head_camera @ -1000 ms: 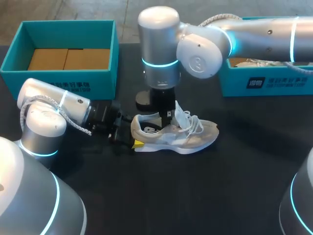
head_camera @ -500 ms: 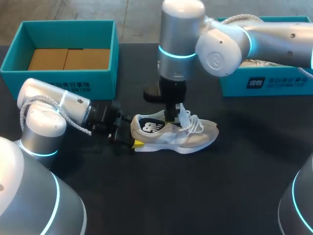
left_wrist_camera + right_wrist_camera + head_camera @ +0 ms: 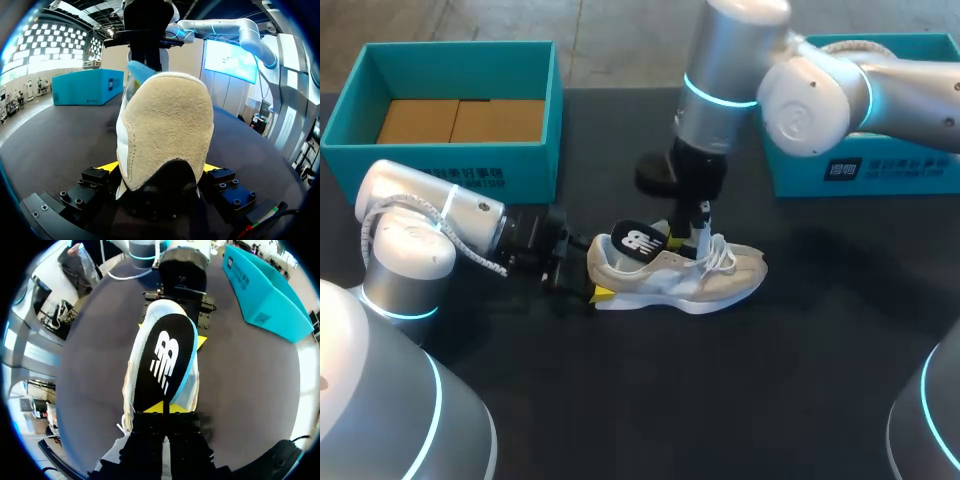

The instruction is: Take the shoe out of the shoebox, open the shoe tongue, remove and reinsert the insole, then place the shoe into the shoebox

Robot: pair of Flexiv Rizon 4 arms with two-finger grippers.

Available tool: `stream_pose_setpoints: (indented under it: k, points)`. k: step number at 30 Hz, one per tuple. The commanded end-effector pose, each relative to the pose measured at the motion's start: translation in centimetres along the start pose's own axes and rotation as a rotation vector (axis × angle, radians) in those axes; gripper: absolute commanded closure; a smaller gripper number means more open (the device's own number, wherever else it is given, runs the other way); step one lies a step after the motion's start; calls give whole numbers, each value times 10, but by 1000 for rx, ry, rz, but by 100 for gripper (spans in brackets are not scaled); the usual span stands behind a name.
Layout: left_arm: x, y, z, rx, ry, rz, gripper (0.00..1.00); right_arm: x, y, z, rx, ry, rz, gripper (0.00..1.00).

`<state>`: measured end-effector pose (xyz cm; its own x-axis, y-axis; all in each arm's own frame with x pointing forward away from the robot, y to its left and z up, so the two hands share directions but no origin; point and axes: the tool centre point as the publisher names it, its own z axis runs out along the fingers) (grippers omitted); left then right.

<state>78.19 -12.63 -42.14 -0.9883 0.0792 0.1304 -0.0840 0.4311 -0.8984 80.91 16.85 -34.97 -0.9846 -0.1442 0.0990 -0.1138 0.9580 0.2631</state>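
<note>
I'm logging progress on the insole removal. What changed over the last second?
The right gripper, shut on the black insole with a white logo, moved toward my right and drew the insole's heel end up out of the beige suede sneaker. The left gripper stayed clamped on the sneaker's heel, and the sneaker did not shift.

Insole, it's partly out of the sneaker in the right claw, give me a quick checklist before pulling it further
1. Left claw shut on the heel of the beige suede sneaker: ok.
2. Right claw shut on the black insole with a white logo: ok.
3. Insole's heel end raised above the collar: ok.
4. Insole's front end free of the sneaker: cannot tell.
5. Sole flat on the black table: ok.
6. White laces clear of the right claw: cannot tell.
</note>
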Motion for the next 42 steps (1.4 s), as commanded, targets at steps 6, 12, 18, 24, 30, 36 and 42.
stream_pose_setpoints:
  k: [6, 12, 18, 24, 30, 36, 42]
  points:
    - [0, 2, -1, -1, -1, 0, 100, -4, 4, -7, -143, -38, -104, 100]
    - [0, 2, -1, -1, -1, 0, 100, -11, 11, -10, -170, -4, -156, 100]
    - [0, 2, -1, -1, -1, 0, 100, -20, 23, -13, -195, 41, -188, 100]
    - [0, 2, -1, -1, -1, 0, 100, -27, 38, -14, -211, 70, -223, 100]
    - [0, 2, -1, -1, -1, 0, 100, -28, 45, -12, -232, 93, -254, 100]
    - [0, 2, -1, -1, -1, 0, 100, -26, 42, -10, -286, 109, -236, 100]
    - [0, 2, -1, -1, -1, 0, 100, -24, 41, -9, -319, 144, -235, 76]
